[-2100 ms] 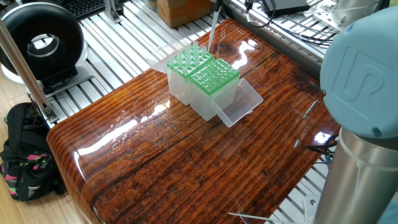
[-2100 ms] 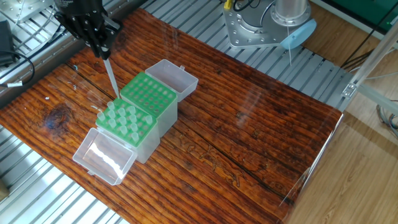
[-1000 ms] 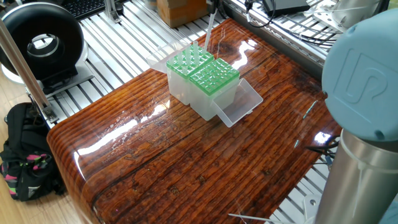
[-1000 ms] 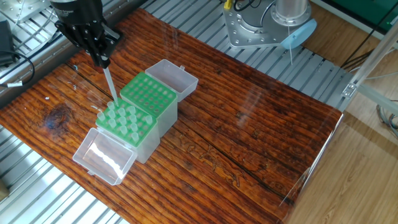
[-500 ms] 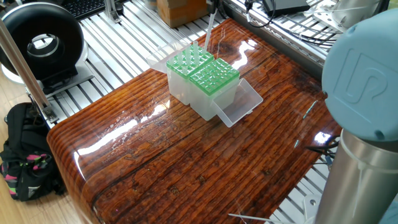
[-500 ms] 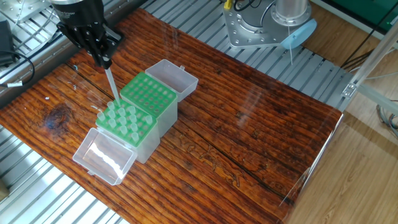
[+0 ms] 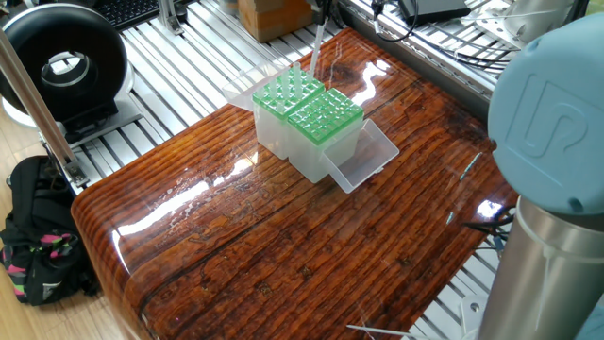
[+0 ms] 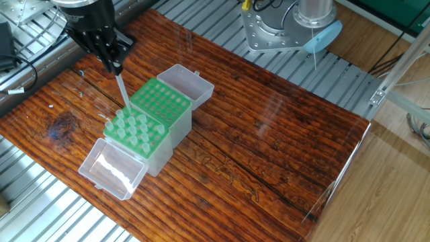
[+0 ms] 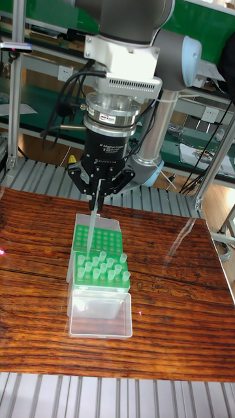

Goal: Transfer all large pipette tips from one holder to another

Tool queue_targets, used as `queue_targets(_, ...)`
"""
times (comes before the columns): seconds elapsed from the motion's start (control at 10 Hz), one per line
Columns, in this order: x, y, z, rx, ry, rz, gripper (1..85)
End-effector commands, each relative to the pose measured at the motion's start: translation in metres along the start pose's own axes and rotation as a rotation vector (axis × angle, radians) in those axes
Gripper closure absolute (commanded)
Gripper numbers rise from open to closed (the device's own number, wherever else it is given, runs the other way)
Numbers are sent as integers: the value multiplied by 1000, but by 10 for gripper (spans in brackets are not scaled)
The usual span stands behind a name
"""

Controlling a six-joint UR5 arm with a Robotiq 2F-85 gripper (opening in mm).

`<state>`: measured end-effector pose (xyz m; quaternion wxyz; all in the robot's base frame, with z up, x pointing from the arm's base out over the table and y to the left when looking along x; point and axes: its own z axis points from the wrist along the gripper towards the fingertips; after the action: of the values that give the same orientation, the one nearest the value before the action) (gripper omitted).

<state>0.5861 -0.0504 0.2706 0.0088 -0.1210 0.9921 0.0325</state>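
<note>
Two green-topped holders stand side by side. The nearer holder (image 8: 134, 131) (image 9: 101, 268) (image 7: 286, 93) carries several large pipette tips standing upright. The other holder (image 8: 161, 102) (image 9: 98, 234) (image 7: 326, 113) shows only empty holes. My gripper (image 8: 114, 64) (image 9: 98, 191) hangs over the back left of the holders, shut on one translucent tip (image 8: 123, 93) (image 9: 93, 225) (image 7: 316, 47) that points down. The tip's lower end is near the seam between the two holders; I cannot tell whether it touches a hole.
Each holder has a clear hinged lid lying open on the wooden table (image 8: 269, 134): one lid (image 8: 113, 169) toward the near left, the other lid (image 8: 189, 82) behind. The arm's base (image 8: 295, 27) stands at the far edge, with slotted aluminium rails around the table.
Holding the tip, the gripper dropped a little and then drifted slightly toward the holder with the tips. The holders and lids have not moved.
</note>
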Motion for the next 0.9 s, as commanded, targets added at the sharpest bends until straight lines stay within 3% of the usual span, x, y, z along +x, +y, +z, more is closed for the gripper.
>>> queue_targets(0.0, 1, 4, 3, -11, -5, 0, 777)
queue_targets(0.8, -1, 10, 7, -27, -12, -8, 720)
